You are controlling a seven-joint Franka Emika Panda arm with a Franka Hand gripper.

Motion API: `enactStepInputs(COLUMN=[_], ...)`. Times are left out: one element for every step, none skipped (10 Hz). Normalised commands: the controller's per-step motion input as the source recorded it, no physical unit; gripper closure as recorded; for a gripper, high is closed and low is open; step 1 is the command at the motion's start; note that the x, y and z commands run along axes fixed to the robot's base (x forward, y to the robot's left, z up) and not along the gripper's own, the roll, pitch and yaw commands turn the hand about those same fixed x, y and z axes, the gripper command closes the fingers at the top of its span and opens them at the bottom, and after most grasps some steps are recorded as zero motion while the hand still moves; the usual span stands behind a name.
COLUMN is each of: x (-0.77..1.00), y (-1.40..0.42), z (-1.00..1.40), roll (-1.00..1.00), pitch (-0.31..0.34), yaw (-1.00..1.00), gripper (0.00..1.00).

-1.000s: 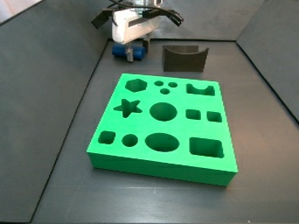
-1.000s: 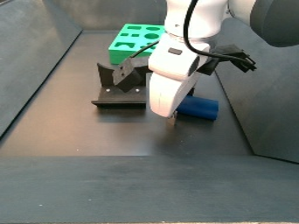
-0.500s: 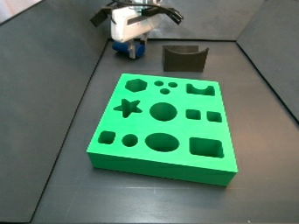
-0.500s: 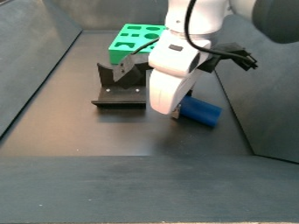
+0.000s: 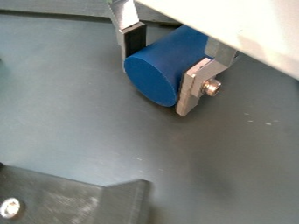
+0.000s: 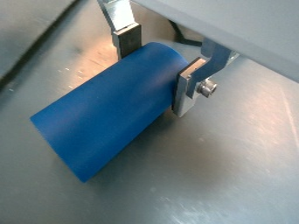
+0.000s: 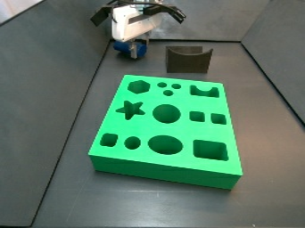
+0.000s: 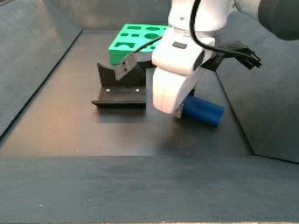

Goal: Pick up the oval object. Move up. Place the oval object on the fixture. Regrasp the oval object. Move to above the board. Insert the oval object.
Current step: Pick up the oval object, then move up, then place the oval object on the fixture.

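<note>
Blue and smooth, the oval object (image 6: pixel 111 109) is pinched between the gripper (image 6: pixel 158 57) fingers (image 5: pixel 197 83) in both wrist views, its far end hidden behind the arm's white housing. In a side view it (image 8: pixel 205 111) sticks out beside the fixture (image 8: pixel 121 86), whose notch holds nothing, while the gripper slightly blocks the green board (image 8: pixel 135 38) behind.

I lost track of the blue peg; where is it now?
The oval object sits between the gripper fingers in both wrist views; in a side view it is just off the floor, beside the fixture and far from the board.
</note>
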Motion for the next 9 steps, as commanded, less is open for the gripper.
enactStepInputs(x=[0.00, 0.00, -0.08, -0.07, -0.06, -0.03, -0.03, 0.00, 0.00], y=[0.00, 0.00, -0.01, -0.01, -0.01, -0.01, -0.01, 0.00, 0.00], z=[0.00, 0.83, 0.77, 0.63, 0.54, 0.34, 0.19, 1.00, 1.00], roll=[0.00, 0.00, -0.01, -0.02, -0.03, -0.04, -0.05, 0.00, -0.01], pitch=[0.000, 0.000, 0.037, 0.031, 0.027, 0.023, 0.021, 0.000, 0.012], yaw=[0.00, 0.00, 0.02, 0.03, 0.03, 0.02, 0.03, 0.00, 0.00], gripper=[1.00, 1.00, 1.00, 1.00, 1.00, 1.00, 1.00, 1.00, 1.00])
